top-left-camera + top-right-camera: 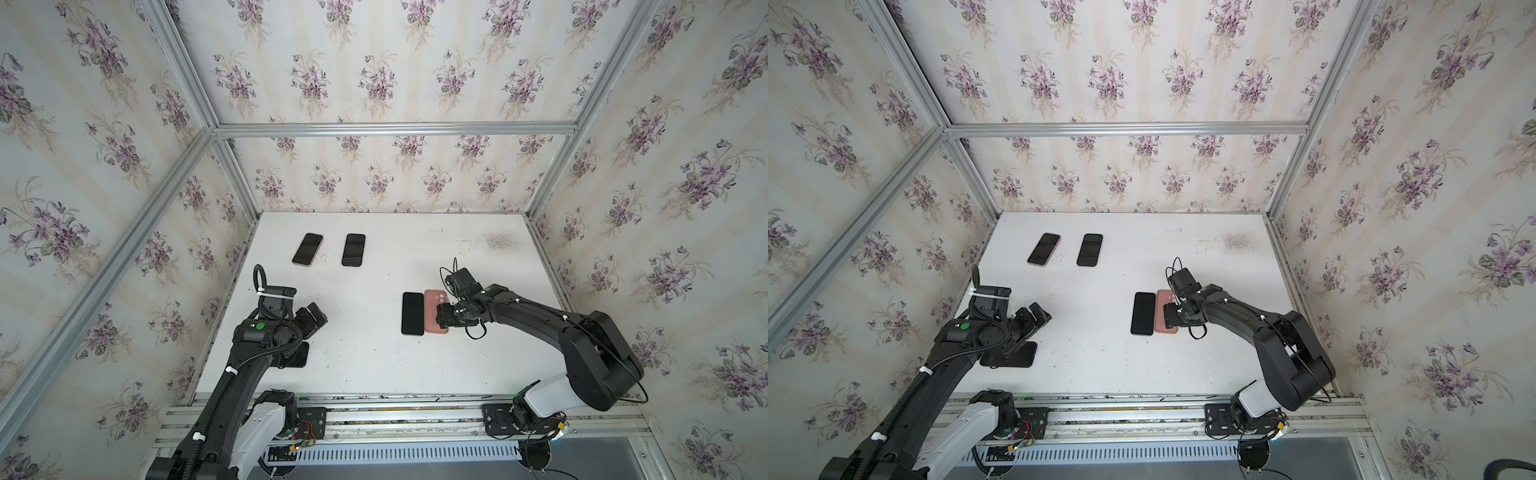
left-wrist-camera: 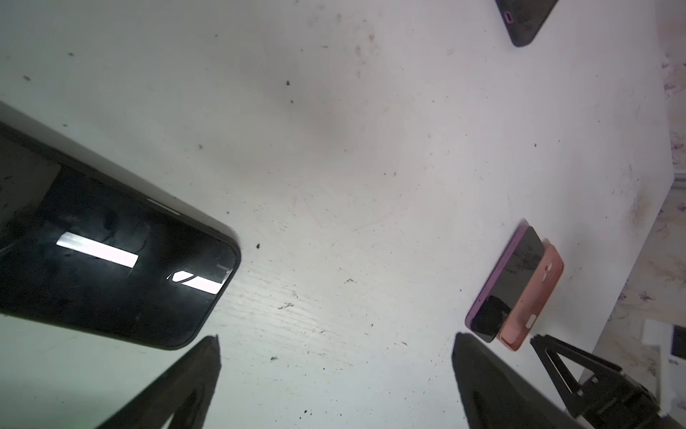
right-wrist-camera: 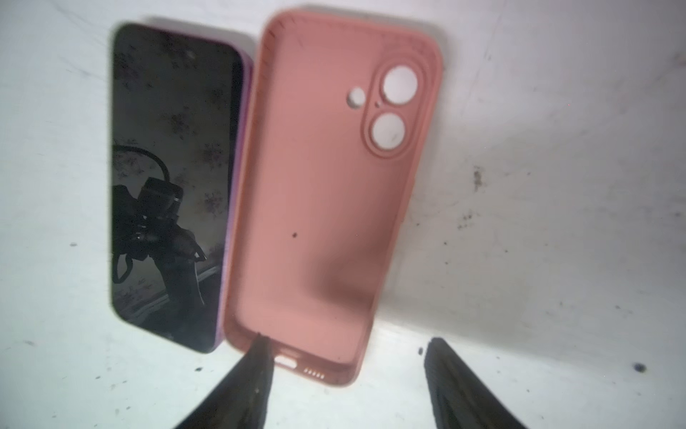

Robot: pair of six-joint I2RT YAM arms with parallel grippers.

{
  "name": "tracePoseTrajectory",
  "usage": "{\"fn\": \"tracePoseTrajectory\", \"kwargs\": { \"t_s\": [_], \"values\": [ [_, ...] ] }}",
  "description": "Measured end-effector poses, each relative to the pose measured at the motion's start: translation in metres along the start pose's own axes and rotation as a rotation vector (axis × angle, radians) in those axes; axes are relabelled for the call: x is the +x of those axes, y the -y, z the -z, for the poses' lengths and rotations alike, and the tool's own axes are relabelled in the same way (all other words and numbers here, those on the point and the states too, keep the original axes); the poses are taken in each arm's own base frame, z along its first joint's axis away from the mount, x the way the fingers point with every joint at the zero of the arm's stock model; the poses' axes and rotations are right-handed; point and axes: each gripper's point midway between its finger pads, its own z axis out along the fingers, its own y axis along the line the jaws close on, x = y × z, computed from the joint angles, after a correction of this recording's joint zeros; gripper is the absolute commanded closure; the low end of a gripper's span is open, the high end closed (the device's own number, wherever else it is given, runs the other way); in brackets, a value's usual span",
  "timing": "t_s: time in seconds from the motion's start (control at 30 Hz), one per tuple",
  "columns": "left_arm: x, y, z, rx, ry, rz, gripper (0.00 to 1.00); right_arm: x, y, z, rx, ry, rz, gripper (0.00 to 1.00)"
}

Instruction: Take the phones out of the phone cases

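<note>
Phone [image 3: 167,185] out, screen up, long edge against empty case [image 3: 326,208] | both long axes run straight away from right gripper [image 3: 347,338], parked at case's port end | its jaws apart, clamping nothing, one fingertip [image 3: 256,356] over case lip | left gripper [image 1: 313,318] wide open, empty, well apart | I rate right arm nearer, task looks done.

Empty pink phone case [image 3: 319,208] open-side up, dark phone [image 3: 167,178] just beside, fingers [image 3: 256,375] spread, one tip perhaps touching its rim

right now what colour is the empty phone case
The case is salmon pink, clearest in the right wrist view.
</note>
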Motion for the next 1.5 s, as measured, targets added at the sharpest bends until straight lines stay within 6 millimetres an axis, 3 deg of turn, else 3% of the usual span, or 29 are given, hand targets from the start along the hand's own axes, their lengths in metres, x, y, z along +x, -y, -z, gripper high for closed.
{"fn": "tracePoseTrajectory", "kwargs": {
  "t_s": [0.03,0.17,0.3,0.57,0.97,1.5],
  "values": [
    [0.0,-0.006,-0.001,-0.01,-0.004,0.032,0.0,-0.006,-0.004,0.008,-0.016,0.029,0.002,0.01],
    [0.001,-0.018,-0.005,-0.012,-0.021,0.119,0.0,-0.018,-0.013,0.03,-0.061,0.103,0.021,0.01],
    [-0.001,-0.047,-0.012,-0.065,-0.024,0.274,0.0,-0.034,-0.032,0.07,-0.153,0.228,0.042,0.01],
    [0.001,-0.082,-0.02,-0.09,-0.038,0.506,0.0,-0.041,-0.067,0.102,-0.241,0.252,0.095,0.01],
    [-0.01,-0.107,-0.034,-0.113,-0.052,0.662,0.0,-0.032,-0.093,0.092,-0.262,0.162,0.152,0.01],
    [-0.009,-0.115,-0.045,-0.172,-0.178,0.769,0.03,-0.019,-0.118,0.074,-0.283,0.097,0.155,0.01]
  ]
}}
